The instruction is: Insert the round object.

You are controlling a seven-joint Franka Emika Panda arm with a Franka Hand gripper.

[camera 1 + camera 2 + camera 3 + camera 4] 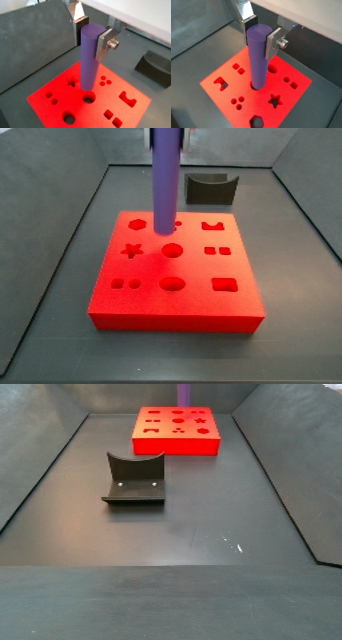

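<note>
A: Item one, the round object [88, 57]. Position?

B: Purple rod, held upright, long axis vertical. Upper end clamped between the fingers [273, 42] of the gripper [91, 31]; lower end clear above the top face of the red block [174, 314]. In both wrist views the tip looks to hover above a round hole near the block's middle. In a side view [166, 178] it only overlaps the block at the back row, between the hexagon cut-out and the notched cut-out.

A: Relation to the fingers?

B: Rod hangs straight down from them, its axis slightly out of line with the hole's. Judged: the next move is a descent with a slight sideways shift; any tilt would jam the rod on the rim.

A: Item two, arm pose?

B: Gripper directly above the block, pointing down, fingers closed on the rod's sides, one silver plate plain on the near side.

A: Item three, to the right?

B: The fixture [210, 188], dark, standing on the bench [201, 524] apart from the block, untouched.
</note>
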